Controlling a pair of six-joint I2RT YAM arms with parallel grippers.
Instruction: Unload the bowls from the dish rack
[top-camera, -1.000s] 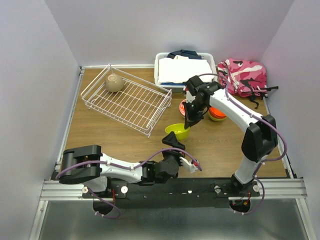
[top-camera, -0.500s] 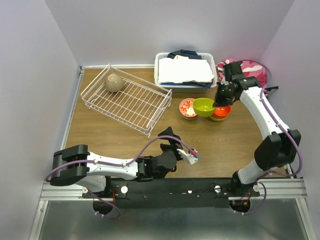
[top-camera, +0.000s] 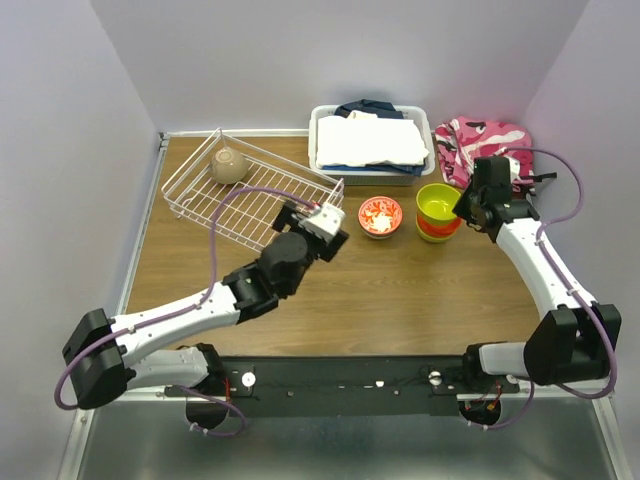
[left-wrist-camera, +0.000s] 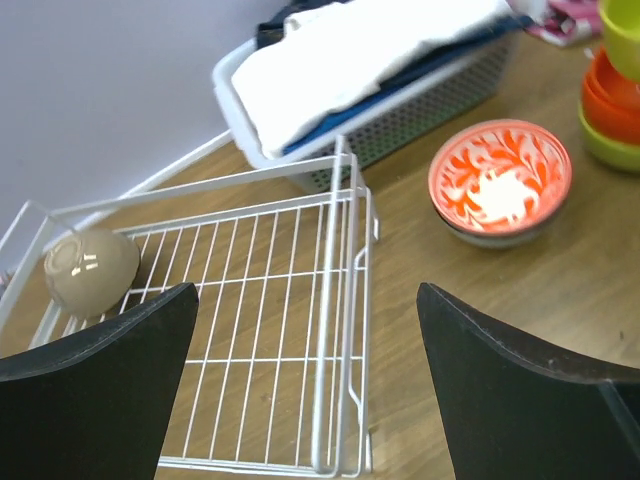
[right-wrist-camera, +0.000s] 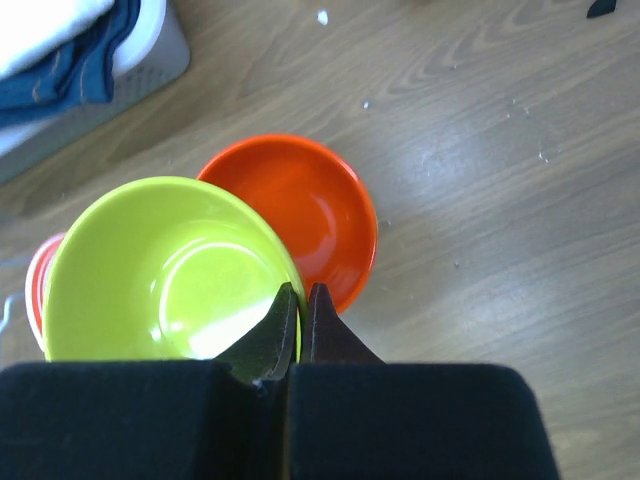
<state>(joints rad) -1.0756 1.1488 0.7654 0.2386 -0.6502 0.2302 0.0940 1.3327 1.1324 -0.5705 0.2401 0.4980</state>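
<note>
The white wire dish rack (top-camera: 250, 200) (left-wrist-camera: 290, 300) sits at the back left, with a taupe bowl (top-camera: 229, 165) (left-wrist-camera: 90, 270) upside down in its far corner. My left gripper (top-camera: 318, 225) (left-wrist-camera: 305, 300) hangs open over the rack's near right corner, nothing between its fingers. A red-patterned bowl (top-camera: 380, 216) (left-wrist-camera: 500, 182) stands on the table. My right gripper (top-camera: 465, 208) (right-wrist-camera: 301, 290) is shut on the rim of a lime bowl (top-camera: 438, 203) (right-wrist-camera: 165, 270). That bowl is over an orange bowl (top-camera: 437, 228) (right-wrist-camera: 320, 210) stacked on another lime bowl (left-wrist-camera: 610, 152). Whether they touch I cannot tell.
A white plastic bin (top-camera: 322, 150) (left-wrist-camera: 420, 110) of folded cloth stands behind the bowls. A pink camouflage bag (top-camera: 485, 145) lies at the back right corner. Walls close in the table on the left, back and right.
The right arm has carried the lime bowl from mid-table to the right, over the orange bowl. The left arm has swung from the near edge up to the rack's corner.
</note>
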